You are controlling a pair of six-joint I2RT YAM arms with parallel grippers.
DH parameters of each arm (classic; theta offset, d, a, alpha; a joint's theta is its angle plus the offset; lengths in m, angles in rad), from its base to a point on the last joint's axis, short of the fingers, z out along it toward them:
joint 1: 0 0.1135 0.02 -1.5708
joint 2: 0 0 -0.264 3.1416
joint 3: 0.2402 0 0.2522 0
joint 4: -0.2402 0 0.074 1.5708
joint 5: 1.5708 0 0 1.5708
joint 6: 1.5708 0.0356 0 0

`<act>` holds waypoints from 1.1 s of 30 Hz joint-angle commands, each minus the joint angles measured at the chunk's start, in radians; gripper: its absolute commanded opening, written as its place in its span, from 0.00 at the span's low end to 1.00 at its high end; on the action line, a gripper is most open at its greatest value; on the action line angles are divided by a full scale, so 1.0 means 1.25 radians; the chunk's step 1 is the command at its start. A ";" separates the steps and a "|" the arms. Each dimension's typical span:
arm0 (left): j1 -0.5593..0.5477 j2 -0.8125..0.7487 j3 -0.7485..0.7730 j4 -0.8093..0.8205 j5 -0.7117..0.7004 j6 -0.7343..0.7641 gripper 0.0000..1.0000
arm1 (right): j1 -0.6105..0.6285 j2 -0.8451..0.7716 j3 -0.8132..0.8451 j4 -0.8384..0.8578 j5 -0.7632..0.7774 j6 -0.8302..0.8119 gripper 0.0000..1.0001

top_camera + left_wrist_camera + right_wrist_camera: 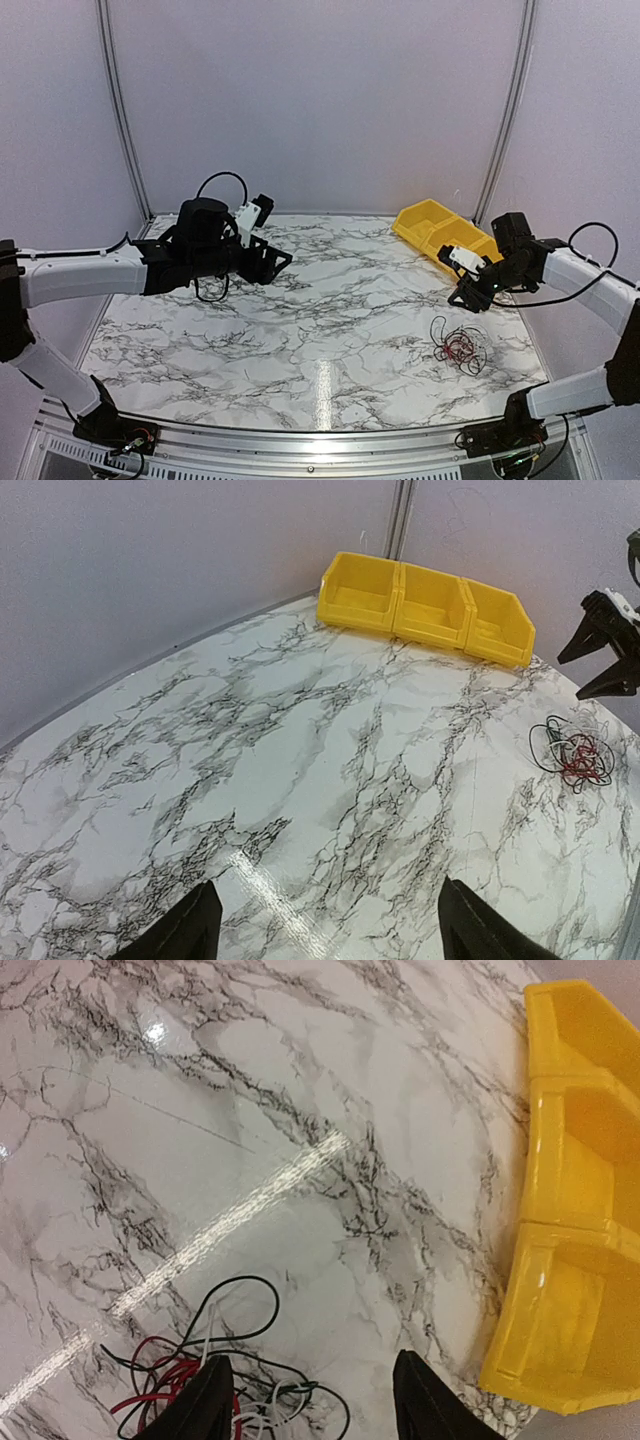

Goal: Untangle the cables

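Observation:
The cables (458,346) lie in a small tangled heap of thin black, red and white wires on the marble table, near the right front. They also show in the left wrist view (573,752) and in the right wrist view (205,1375), partly behind a fingertip of my right gripper. My right gripper (470,297) is open and empty, hovering just behind the heap; it also shows in its own wrist view (312,1392). My left gripper (277,261) is open and empty, held above the table's back left, far from the cables; it also shows in its own wrist view (325,925).
A yellow three-compartment bin (440,233) stands at the back right, close beside my right gripper; it also shows in the left wrist view (428,607) and the right wrist view (575,1210). White walls close in the table at the back and sides.

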 commanded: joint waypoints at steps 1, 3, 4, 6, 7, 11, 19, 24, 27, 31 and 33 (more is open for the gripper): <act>-0.014 0.048 0.054 -0.038 0.065 -0.020 0.77 | 0.000 0.008 -0.025 -0.069 -0.004 -0.026 0.54; -0.023 0.056 0.064 -0.056 0.056 -0.013 0.76 | 0.001 0.012 -0.033 -0.074 -0.010 -0.030 0.54; -0.027 0.059 0.066 -0.059 0.050 -0.009 0.76 | 0.001 0.014 -0.037 -0.074 -0.008 -0.033 0.54; -0.036 0.059 0.064 -0.062 0.040 0.000 0.76 | 0.002 0.018 -0.042 -0.075 0.003 -0.042 0.54; -0.041 0.060 0.064 -0.064 0.035 0.006 0.76 | 0.001 0.021 -0.042 -0.081 0.008 -0.048 0.54; -0.053 0.066 0.070 -0.077 0.029 0.004 0.76 | 0.000 0.034 -0.018 -0.159 0.037 -0.083 0.63; -0.055 0.061 0.084 -0.078 0.085 -0.036 0.78 | -0.021 0.008 -0.030 -0.217 0.122 -0.145 0.80; -0.057 0.062 0.084 -0.081 0.107 -0.032 0.79 | -0.058 0.025 -0.031 -0.230 0.148 -0.158 0.80; -0.060 0.069 0.088 -0.088 0.122 -0.030 0.79 | -0.076 0.041 -0.028 -0.234 0.149 -0.164 0.79; -0.065 0.076 0.090 -0.092 0.133 -0.026 0.79 | -0.090 0.043 -0.003 -0.253 0.117 -0.167 0.74; -0.067 0.081 0.091 -0.093 0.141 -0.025 0.78 | -0.099 0.043 0.022 -0.267 0.092 -0.168 0.71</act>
